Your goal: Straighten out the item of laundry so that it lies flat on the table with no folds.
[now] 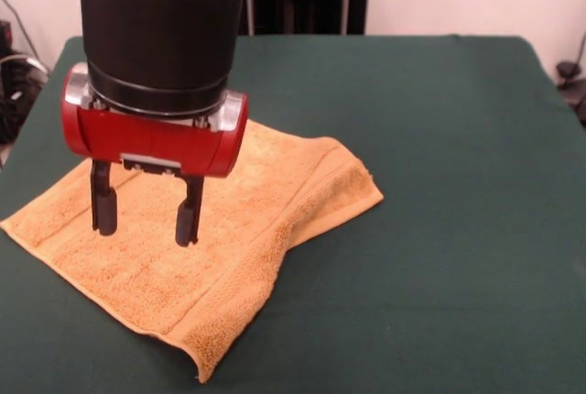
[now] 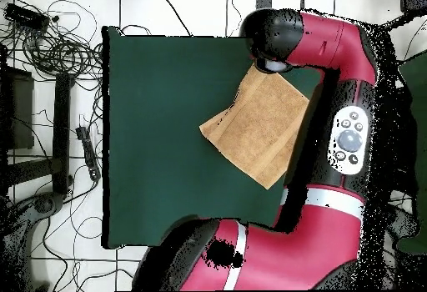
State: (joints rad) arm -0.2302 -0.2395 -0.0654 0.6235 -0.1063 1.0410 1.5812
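Green felt covers the table (image 1: 458, 183), and the towel (image 1: 229, 266) lies on its left part in the front view, its right side doubled over in 1 fold. Above the towel's edge, near a corner, the gripper (image 1: 146, 217) hangs with fingers spread and empty, seemingly poised to pinch the folded layer and draw it flat.

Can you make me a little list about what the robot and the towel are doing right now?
towel: golden-orange, on the table, not flat yet
fold: one part is doubled over, with a second layer showing on the side toward the picture's right in the front view
table: dark green, much bigger than the towel
gripper: open, fingers pointing down over the towel
holding anything: no, nothing between the fingers
arm: red and black, reaching over the table
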